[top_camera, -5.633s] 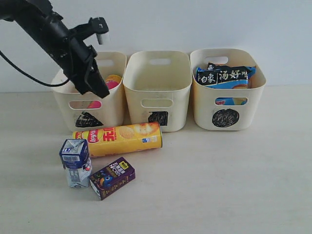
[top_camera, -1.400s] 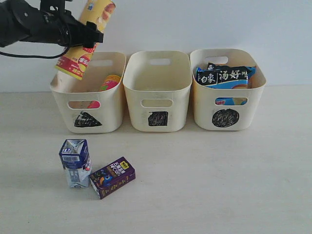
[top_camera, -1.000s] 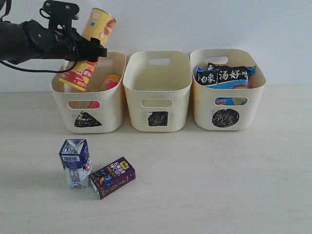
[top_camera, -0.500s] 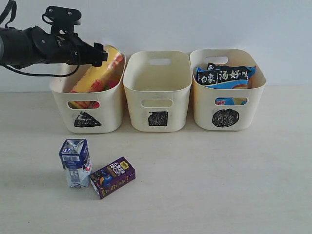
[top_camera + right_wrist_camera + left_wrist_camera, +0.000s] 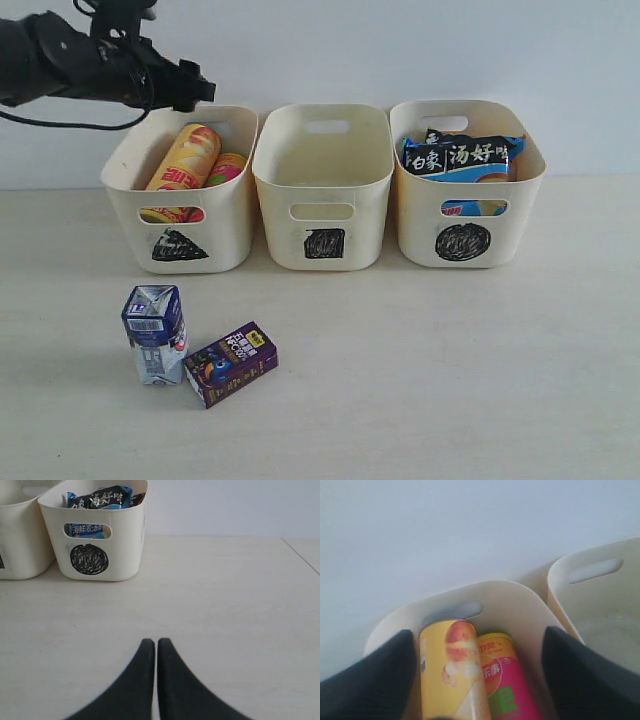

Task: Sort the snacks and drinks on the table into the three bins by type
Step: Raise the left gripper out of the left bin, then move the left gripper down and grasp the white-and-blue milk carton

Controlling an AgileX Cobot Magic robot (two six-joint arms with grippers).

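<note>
The yellow-orange chip tube [image 5: 186, 158] has slid down from the rim into the bin with the triangle [image 5: 180, 245]. The left arm [image 5: 70, 65] has let it go and moved up a little.

The tube now leans inside that bin with 1 end up. The pink chip tube [image 5: 229, 167] is right next to it, and the 2 touch side by side. The left jaws hang just above this bin. In the left wrist view they stand wide apart with nothing between them, and both tubes lie below them.

The bin with the square [image 5: 322, 215] stands just beside it, in the middle. The bin with the circle [image 5: 465, 215] is on the right. It holds a blue noodle packet [image 5: 462, 155] that sticks up over the rim. The 3 bins make a row at the back of the desk [image 5: 450, 370].

In front of the triangle bin, 2 drinks sit on the desk. The blue-and-white carton [image 5: 155, 335] stands up. The purple box [image 5: 231, 363] lies flat at a slant, just beside it on the right.

The right jaws are pressed together and hold nothing. They are high over the bare desk, well apart from the circle bin.
</note>
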